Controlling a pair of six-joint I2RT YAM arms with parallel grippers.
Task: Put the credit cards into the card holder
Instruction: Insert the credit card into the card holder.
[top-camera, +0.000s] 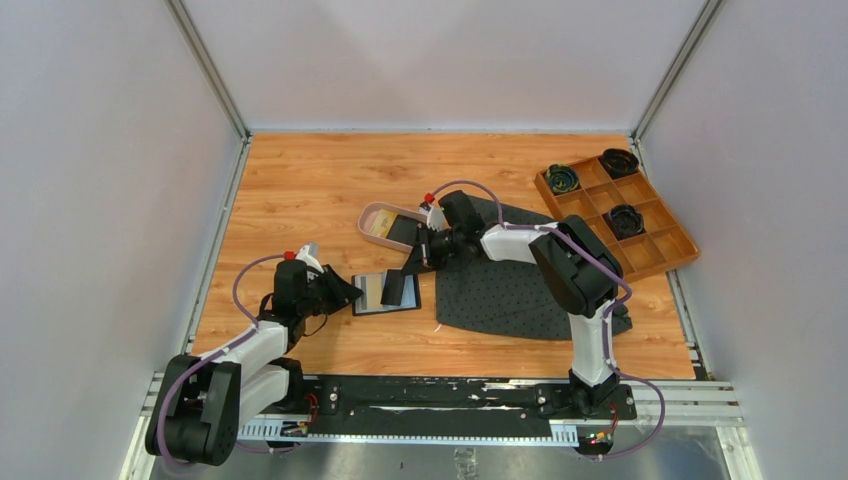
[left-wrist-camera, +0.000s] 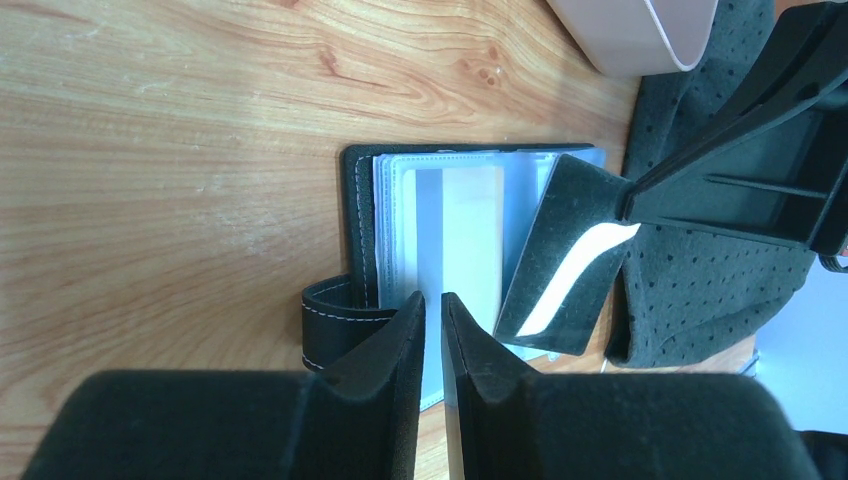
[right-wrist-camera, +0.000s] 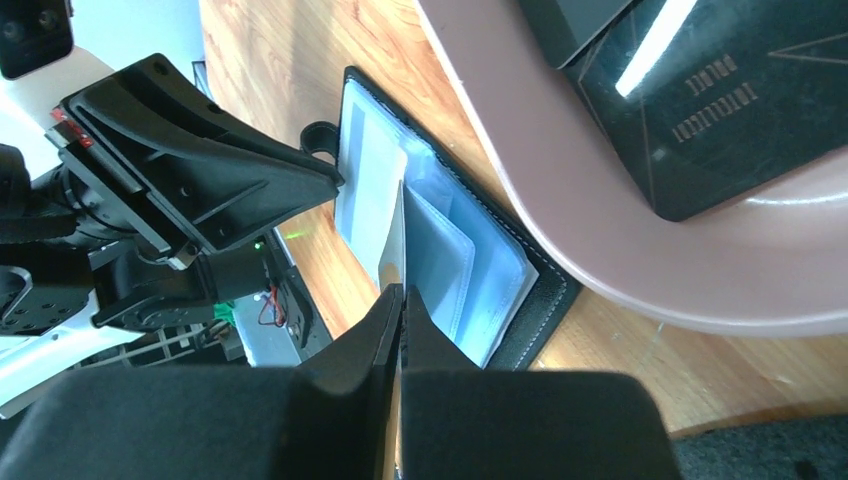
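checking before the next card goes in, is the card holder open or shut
Open: the card holder lies spread flat on the table, clear plastic sleeves facing up.

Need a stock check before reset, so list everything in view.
holder: one, black, open on table
held card: one, black, tilted over holder
tray cards: at least two, gold and black, in tray
tray: one, pink, beyond holder
mat: one, dark grey, right of holder
box: one, orange-brown, far right
round objects: three, black, in box compartments
table: one, wood
left gripper: one, black, pinching holder's edge
right gripper: one, black, shut on held card
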